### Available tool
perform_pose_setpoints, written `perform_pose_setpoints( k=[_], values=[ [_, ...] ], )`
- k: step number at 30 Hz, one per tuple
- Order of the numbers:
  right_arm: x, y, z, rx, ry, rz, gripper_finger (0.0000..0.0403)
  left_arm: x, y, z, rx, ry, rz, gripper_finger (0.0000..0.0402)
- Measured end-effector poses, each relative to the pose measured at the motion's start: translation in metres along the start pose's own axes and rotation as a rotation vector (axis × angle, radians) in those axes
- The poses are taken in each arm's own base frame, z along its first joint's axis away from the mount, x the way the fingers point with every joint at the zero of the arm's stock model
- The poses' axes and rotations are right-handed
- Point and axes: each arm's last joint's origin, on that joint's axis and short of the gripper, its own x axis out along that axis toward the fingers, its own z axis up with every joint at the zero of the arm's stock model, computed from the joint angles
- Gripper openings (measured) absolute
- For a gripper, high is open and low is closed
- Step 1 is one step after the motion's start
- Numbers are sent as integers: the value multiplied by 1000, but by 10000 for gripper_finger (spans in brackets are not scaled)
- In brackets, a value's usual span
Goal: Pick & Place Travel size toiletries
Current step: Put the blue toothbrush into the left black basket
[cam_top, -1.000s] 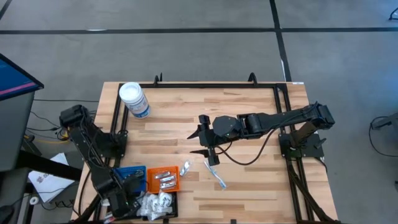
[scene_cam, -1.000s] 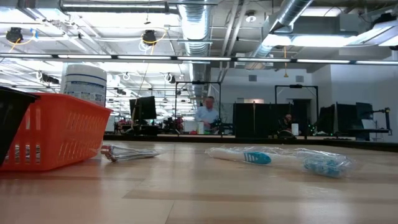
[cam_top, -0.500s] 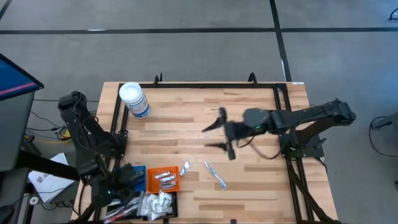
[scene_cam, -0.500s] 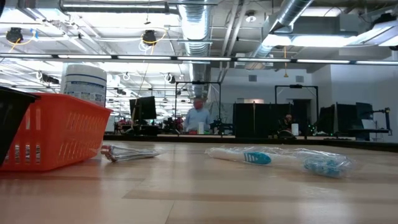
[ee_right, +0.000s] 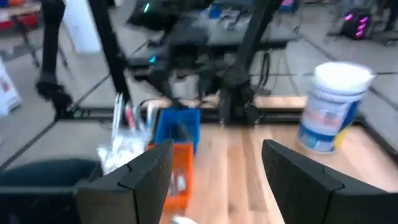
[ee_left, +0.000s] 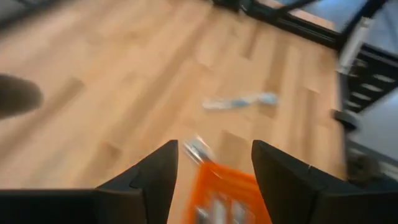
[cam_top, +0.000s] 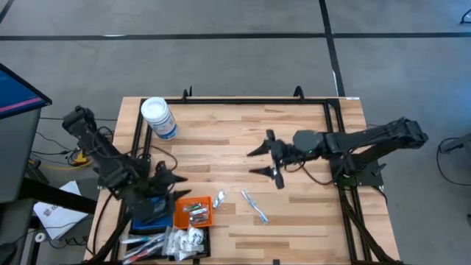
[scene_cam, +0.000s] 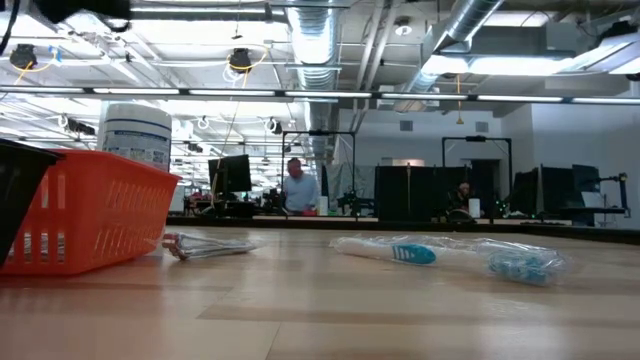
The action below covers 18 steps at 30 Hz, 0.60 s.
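The travel size toiletries lie in several places. A wrapped toothbrush point(cam_top: 255, 206) and a silvery tube point(cam_top: 219, 199) rest flat on the wooden table. More small tubes lie in the orange tray point(cam_top: 193, 212), and white packets lie in the black tray point(cam_top: 184, 239). My left gripper point(cam_top: 175, 182) hangs open above the blue tray point(cam_top: 151, 213), with nothing between its fingers point(ee_left: 149, 183). My right gripper point(cam_top: 263, 160) hangs open over the middle of the table, beyond the toothbrush point(scene_cam: 450, 255), and is empty too.
A large white-lidded jar point(cam_top: 158, 118) stands at the far left of the table. The three trays sit together at the near left corner. A black frame point(cam_top: 243, 99) borders the table. Bare wood lies between the grippers. A person point(scene_cam: 297, 190) stands far behind the table.
My left gripper has risen from the black tray at the near left corner, swung toward the far edge and turned, and now hangs over the blue tray. My right gripper has drawn back toward the table's right edge, still open. The toiletries on the table have stayed put.
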Motion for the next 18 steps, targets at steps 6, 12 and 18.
perform_pose_setpoints(
  k=[6,12,18],
  values=[
    [8,3,-4,3,11,10,240,19,3,8,155,-65,118,193],
    [23,-8,-17,36,72,-35,240,32,1,4,258,-41,171,191],
    [47,-33,-34,158,147,-122,239,41,-4,-5,319,11,173,190]
  ],
)
